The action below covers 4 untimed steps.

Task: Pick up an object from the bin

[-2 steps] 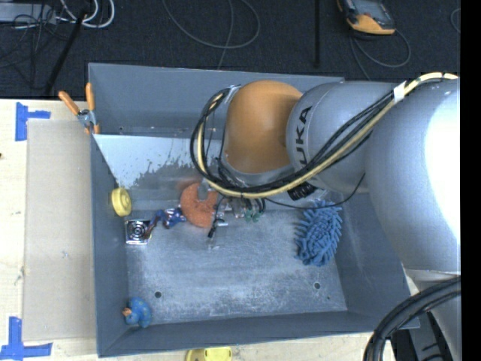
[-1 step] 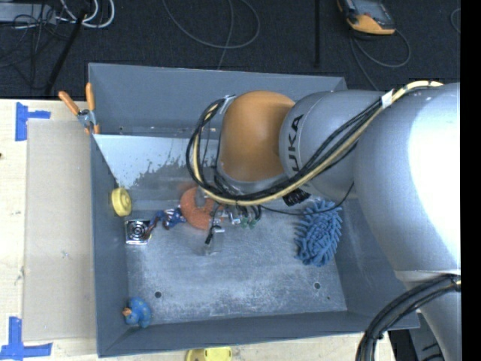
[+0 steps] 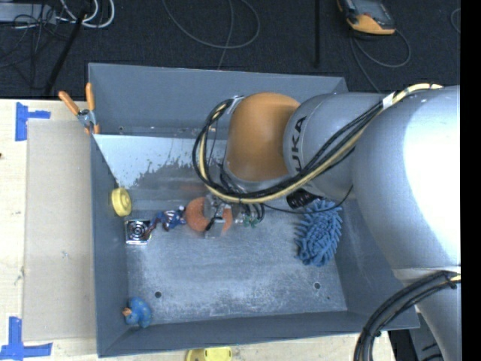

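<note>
My gripper (image 3: 218,220) reaches down into the middle of the bin from under the orange wrist cover. Its fingers sit right at an orange round thing (image 3: 197,215), which lies against their left side. Whether the orange thing is between the fingers I cannot tell. A small blue and white figure (image 3: 171,219) lies just left of the orange thing. Further left rests a small silver square piece (image 3: 138,232).
A yellow round cap (image 3: 121,201) lies by the left wall. A blue shaggy mitt (image 3: 319,232) lies at the right side of the bin floor. A blue and orange toy (image 3: 137,313) sits in the front left corner. The arm covers the bin's back right.
</note>
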Motion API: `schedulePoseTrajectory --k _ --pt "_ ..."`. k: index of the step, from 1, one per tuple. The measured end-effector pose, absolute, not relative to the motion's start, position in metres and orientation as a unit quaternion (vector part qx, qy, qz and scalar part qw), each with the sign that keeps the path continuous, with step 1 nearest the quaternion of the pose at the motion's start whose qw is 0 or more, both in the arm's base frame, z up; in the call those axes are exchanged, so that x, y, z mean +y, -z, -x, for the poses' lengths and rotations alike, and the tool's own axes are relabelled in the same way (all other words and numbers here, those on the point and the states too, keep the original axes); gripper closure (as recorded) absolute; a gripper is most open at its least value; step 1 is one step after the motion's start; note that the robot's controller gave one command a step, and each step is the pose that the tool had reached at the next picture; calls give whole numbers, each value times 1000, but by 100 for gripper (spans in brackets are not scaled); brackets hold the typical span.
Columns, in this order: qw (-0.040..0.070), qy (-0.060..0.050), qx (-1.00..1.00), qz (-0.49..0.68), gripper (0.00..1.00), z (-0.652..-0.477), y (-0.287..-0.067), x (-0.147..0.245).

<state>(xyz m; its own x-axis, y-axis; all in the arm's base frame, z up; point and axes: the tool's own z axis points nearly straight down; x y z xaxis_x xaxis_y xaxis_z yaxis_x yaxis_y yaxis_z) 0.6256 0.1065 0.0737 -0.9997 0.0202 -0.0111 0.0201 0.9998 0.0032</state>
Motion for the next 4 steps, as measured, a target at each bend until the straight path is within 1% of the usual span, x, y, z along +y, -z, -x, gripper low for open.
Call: schedulePoseTrajectory --k 1,2,3,4 --pt "6 -2 1000 -10 100 -626 -74 106" --pt "1 0 1000 -5 100 -622 -190 121" --pt "1 0 1000 -5 100 -622 -190 120" --pt "-3 0 1000 -15 100 -612 -231 112"
